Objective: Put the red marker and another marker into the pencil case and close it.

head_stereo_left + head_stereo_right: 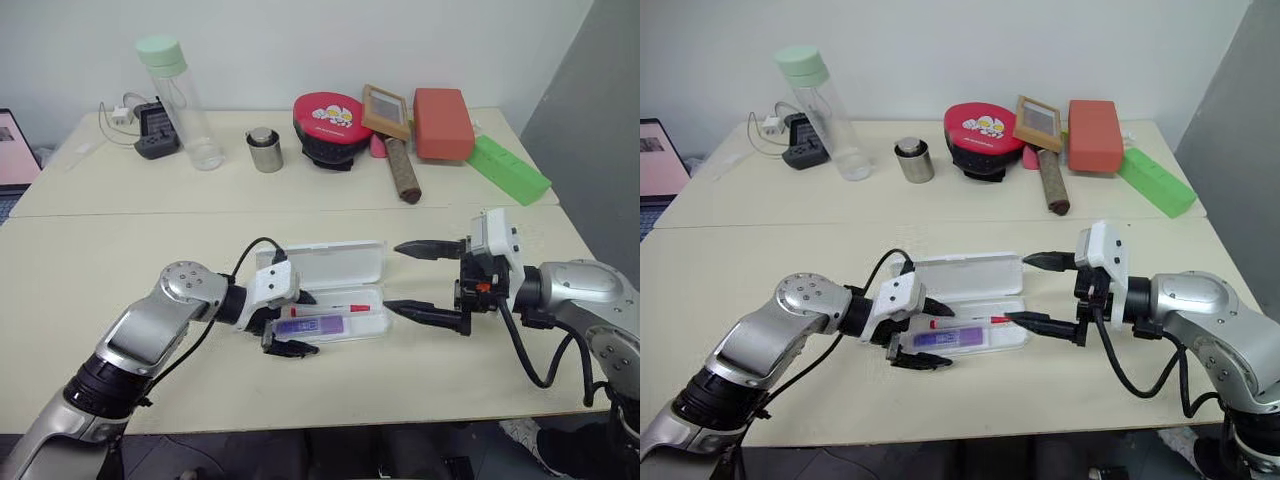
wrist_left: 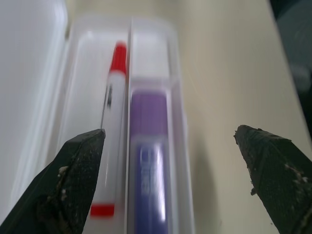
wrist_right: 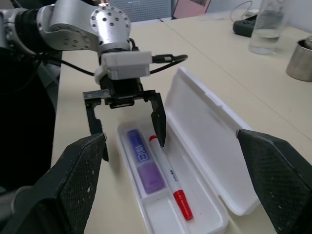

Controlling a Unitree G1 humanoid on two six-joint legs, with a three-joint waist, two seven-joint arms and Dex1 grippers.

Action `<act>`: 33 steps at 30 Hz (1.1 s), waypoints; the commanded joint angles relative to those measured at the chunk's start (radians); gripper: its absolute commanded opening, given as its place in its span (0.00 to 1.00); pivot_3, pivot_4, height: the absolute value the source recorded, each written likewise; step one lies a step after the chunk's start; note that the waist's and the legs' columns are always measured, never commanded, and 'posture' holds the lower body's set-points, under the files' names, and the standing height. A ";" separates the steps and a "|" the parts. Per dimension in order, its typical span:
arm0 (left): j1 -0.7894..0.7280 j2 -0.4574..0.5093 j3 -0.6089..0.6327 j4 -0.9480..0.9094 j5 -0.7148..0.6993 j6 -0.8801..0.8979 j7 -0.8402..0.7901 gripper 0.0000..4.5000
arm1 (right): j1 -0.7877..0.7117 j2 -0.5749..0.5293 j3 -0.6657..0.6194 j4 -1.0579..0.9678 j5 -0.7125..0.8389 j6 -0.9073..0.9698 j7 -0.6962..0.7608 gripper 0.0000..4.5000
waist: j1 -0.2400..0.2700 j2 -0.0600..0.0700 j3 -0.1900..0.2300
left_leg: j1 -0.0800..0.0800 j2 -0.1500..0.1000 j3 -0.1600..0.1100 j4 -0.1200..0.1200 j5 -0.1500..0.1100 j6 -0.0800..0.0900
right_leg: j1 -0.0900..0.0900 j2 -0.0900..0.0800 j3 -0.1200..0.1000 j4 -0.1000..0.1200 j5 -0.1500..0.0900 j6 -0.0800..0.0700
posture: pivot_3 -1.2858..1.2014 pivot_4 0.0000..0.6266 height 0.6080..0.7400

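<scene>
Lying side by side in the open pencil case (image 3: 204, 146) on the counter (image 1: 150, 250), the white, red-capped red marker (image 3: 168, 178) and stubby purple marker (image 3: 144, 165) sat under the left end effector (image 3: 127, 124), spread wide and empty. The right end effector (image 1: 425, 282), also wide open and empty, hovered just beside the case's far end.

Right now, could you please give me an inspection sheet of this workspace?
Surface: cream table, two tops abutting.
Job's things: pencil case open, lid up; red marker and purple marker lying in its tray.
Clutter: bottle, metal cup, red-and-black case, red box, green box.
Grippers: left gripper open over the markers; right gripper open beside the case.
Cables: power strip with leads.
Surroundings: white wall.
</scene>
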State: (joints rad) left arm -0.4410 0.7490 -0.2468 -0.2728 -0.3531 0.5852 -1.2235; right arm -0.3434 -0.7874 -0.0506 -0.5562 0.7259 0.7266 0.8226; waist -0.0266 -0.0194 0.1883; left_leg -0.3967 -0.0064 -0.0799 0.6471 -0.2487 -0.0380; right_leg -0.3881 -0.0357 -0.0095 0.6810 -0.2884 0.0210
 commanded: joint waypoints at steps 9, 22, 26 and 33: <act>-0.114 -0.324 0.101 -0.077 -0.110 -0.010 0.300 1.00 | -0.145 -0.048 0.082 0.571 -0.389 -0.175 -0.053 1.00 | -0.005 0.000 0.000 | 0.002 0.000 0.002 0.000 0.000 0.000 | 0.001 0.000 0.002 0.001 0.000 0.000 | 0.52 0.24 1.00; -0.137 -0.402 0.057 -0.046 -0.050 -0.060 0.394 1.00 | -0.394 0.055 0.174 1.178 -0.587 -0.414 0.096 1.00 | -0.003 0.000 0.000 | 0.002 0.000 0.006 0.000 0.002 -0.003 | 0.001 -0.001 0.003 0.000 0.001 0.000 | 0.52 0.24 1.00; -0.140 -0.404 0.066 -0.046 -0.054 -0.064 0.407 1.00 | -0.413 0.065 0.170 1.231 -0.608 -0.434 0.119 0.94 | -0.003 0.000 0.000 | 0.002 0.000 0.006 0.000 0.002 -0.003 | 0.001 -0.001 0.003 0.000 0.001 0.000 | 0.52 0.24 1.00; -0.142 -0.400 0.063 -0.038 -0.055 -0.071 0.414 1.00 | -0.408 0.067 0.157 1.215 -0.613 -0.437 0.144 0.58 | -0.003 0.000 0.000 | 0.002 0.000 0.006 0.000 0.002 -0.004 | 0.001 -0.001 0.003 0.000 0.001 0.000 | 0.52 0.24 1.00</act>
State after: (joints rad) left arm -0.5673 0.3490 -0.1908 -0.2974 -0.4100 0.5347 -0.8160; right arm -0.7375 -0.7141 0.1374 0.6804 0.1141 0.2937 0.9576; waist -0.0296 -0.0192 0.1880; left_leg -0.3948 -0.0063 -0.0739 0.6475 -0.2464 -0.0418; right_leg -0.3873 -0.0369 -0.0063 0.6813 -0.2878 0.0215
